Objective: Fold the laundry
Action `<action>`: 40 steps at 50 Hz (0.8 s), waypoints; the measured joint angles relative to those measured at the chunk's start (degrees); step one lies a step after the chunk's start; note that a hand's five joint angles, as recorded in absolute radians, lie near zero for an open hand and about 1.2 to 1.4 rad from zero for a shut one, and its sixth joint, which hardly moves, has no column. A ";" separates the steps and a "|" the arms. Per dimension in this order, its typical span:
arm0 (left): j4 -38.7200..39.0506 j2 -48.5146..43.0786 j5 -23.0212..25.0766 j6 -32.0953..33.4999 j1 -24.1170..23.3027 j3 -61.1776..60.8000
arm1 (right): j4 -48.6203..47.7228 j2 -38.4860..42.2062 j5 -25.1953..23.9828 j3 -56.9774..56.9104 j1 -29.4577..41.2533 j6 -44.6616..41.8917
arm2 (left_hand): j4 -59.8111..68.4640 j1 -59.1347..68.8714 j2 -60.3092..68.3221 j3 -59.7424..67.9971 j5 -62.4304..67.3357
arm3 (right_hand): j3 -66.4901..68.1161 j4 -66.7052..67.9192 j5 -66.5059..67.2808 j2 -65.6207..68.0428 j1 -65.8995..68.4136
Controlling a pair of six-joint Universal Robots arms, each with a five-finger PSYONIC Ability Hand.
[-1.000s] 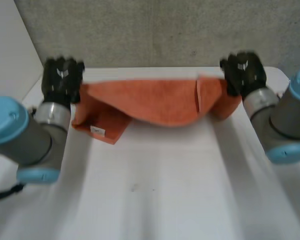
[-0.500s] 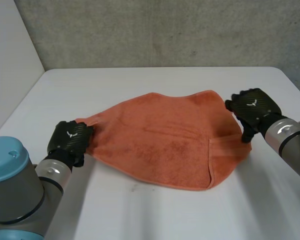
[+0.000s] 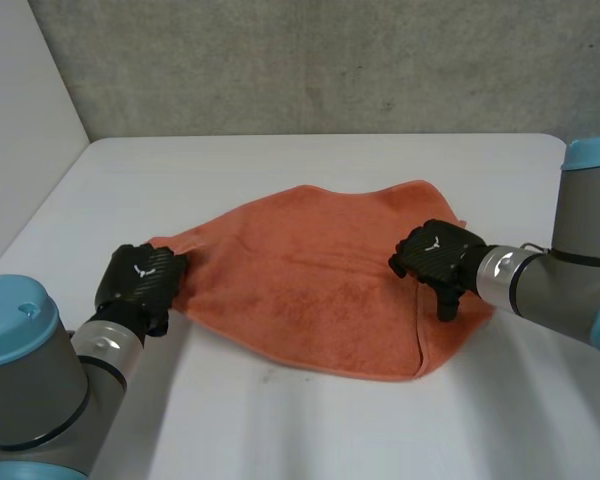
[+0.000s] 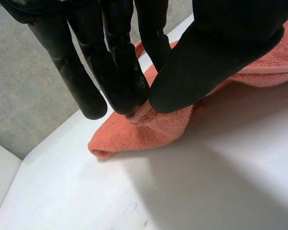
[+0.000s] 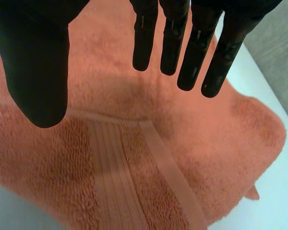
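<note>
Orange towel (image 3: 310, 290) is lying limp, likely sagging if lifted. Left hand (image 3: 140, 283) is pinching its corner; right hand (image 3: 435, 258) is hovering, fingers spread, over the hem, probably the best hold.

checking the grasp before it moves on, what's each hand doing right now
left hand: shut, pinching the orange towel at its edge
right hand: open, fingers straight over the cloth, holding nothing

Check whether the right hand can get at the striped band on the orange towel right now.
Probably yes: the right hand is open over the towel, the striped band at its thumb tip, nothing between. The left hand pinches the opposite end.
</note>
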 measured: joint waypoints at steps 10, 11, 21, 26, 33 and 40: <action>-0.05 -0.01 0.00 0.00 -0.24 -0.07 | -0.37 4.20 2.56 -2.00 0.02 -3.99 | 0.00 0.00 0.00 0.00 0.00 | -1.14 -1.30 -1.20 -0.91 -0.04; -0.05 -0.01 0.00 0.00 -0.24 -0.08 | -0.36 4.72 2.78 -2.19 0.01 -4.57 | 0.00 0.00 0.00 0.00 0.00 | -1.14 -1.30 -1.18 -0.92 -0.04; -0.04 -0.01 0.00 0.00 -0.21 -0.03 | -0.25 6.43 3.92 -3.33 -0.02 -5.68 | 0.00 0.00 0.00 0.00 0.00 | -1.13 -1.27 -1.07 -0.89 -0.04; -0.04 -0.01 0.01 0.00 -0.22 -0.07 | -0.22 6.75 4.23 -3.53 -0.02 -5.89 | 0.00 0.00 0.00 0.00 0.00 | -0.60 -0.71 0.31 -0.58 0.32; -0.04 -0.01 0.01 0.00 -0.22 -0.08 | -0.21 6.84 4.32 -3.76 -0.06 -6.02 | 0.00 0.00 0.00 0.00 0.00 | 4.13 4.12 3.75 4.13 3.61; -0.04 -0.01 0.00 0.00 -0.12 -0.09 | -0.16 6.88 4.36 -3.81 -0.23 -6.17 | 0.01 0.00 0.00 0.00 0.00 | 5.73 5.70 5.25 5.49 5.10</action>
